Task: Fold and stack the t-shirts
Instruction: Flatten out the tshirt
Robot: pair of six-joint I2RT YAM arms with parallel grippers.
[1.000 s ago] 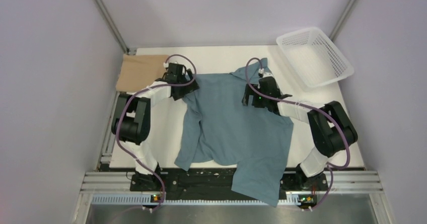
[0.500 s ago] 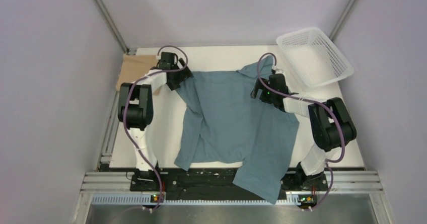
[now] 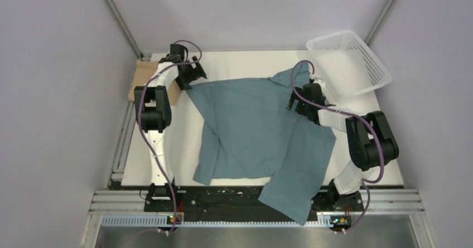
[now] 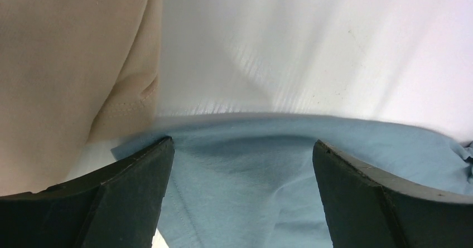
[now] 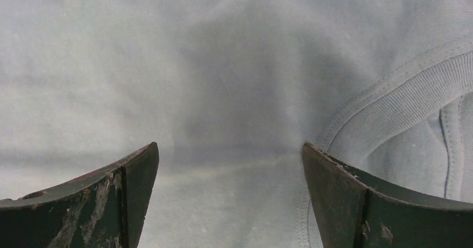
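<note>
The teal-blue t-shirt (image 3: 262,131) lies rumpled across the middle of the table (image 3: 240,64), one end hanging over the table's near edge. The tan t-shirt (image 3: 144,72) lies at the table's far-left corner. The left gripper (image 4: 241,145), over the table's far-left part, has its jaws spread wide astride the teal shirt's edge. The right gripper (image 5: 229,146), toward the table's far right, is spread wide over teal cloth near the collar. A white mesh basket (image 3: 348,61) overhangs the table's far-right corner
</note>
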